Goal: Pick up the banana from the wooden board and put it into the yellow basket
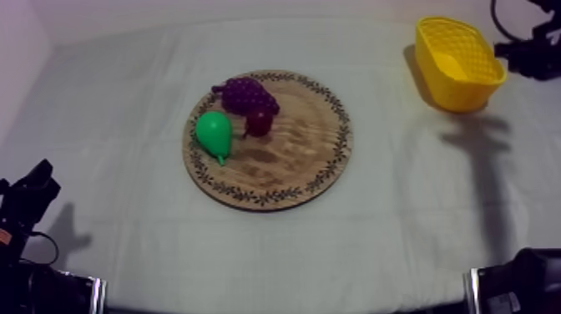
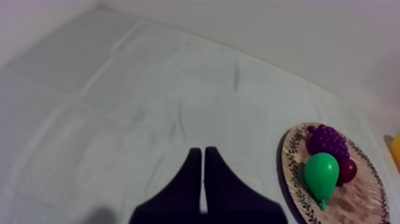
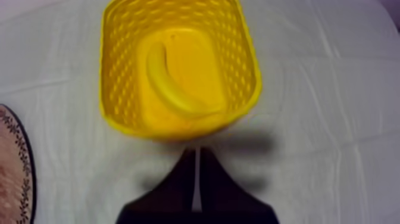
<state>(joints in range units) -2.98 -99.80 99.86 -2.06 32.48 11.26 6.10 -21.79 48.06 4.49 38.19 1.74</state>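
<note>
The right gripper (image 3: 196, 152), its two black fingers pressed together on nothing, hangs just beside the near wall of the yellow perforated plastic basket (image 3: 119, 77). The curved yellow toy banana (image 3: 172, 83) lies on the basket's floor, so the task looks done. The risk, I judge, is a low retreat: the arm could clip the rim and tip the basket. The left gripper (image 2: 203, 152), likewise closed and empty, rests well apart from the round wooden board (image 2: 357, 202).

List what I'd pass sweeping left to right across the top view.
left tool → pear → small red fruit → yellow basket → right tool. The grapes span both pear and red fruit, so they are left out.
</note>
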